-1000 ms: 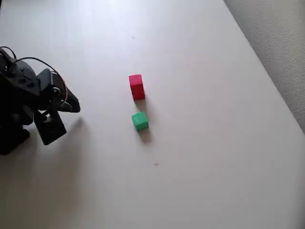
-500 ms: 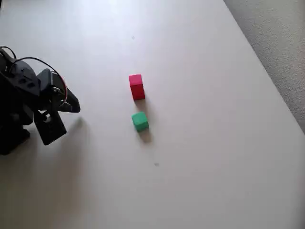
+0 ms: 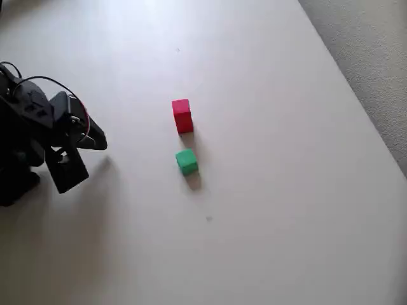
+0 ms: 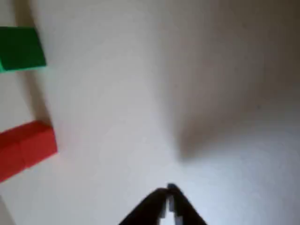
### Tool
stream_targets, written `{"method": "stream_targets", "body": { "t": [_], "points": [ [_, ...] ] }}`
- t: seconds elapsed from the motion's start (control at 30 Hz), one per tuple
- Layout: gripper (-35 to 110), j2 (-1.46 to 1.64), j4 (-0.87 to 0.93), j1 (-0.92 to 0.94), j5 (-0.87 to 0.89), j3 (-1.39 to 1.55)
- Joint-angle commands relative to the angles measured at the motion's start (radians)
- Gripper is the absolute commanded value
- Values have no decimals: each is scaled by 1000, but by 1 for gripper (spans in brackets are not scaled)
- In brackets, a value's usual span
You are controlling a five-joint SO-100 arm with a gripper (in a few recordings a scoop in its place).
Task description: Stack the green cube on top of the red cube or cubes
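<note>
While the gripper (image 4: 168, 191) sat closed and empty, green cube (image 4: 21, 48) and red cube (image 4: 26, 147) well left of its fingertips, apart, on the table (image 3: 286, 190).

The black arm (image 3: 28, 136) sits folded low at the left edge of the overhead view, its body bunched up with thin red and black wires (image 3: 76, 114) looping over the top of the wrist. The gripper (image 3: 89, 149) reaches out to the right of that bulk, one finger a pointed tip aimed right, the other a broader block angled down below it. In the wrist view the gripper (image 4: 168, 194) shows at the bottom edge, its two dark fingers meeting at a point with their tips pressed together, nothing between them. It holds nothing and hangs above the surface, throwing a soft shadow ahead of the fingertips.
</note>
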Motion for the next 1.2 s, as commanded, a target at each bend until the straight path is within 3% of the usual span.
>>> {"method": "stream_targets", "body": {
  "t": [0.0,0.1,0.13,0.33,0.53,0.73,0.93,1.17],
  "points": [
    [-2,9,-2,-64,-55,-69],
    [0,9,-71,-101,-57,-55],
    [6,11,-110,-101,-86,-54],
    [9,-38,-144,124,-281,-278],
    [14,-753,-144,138,-281,-727],
    [20,-1255,-38,143,-304,-1132],
    [28,-1649,11,187,-344,-1405],
    [28,-1852,-9,275,-374,-1534]
  ]
}}
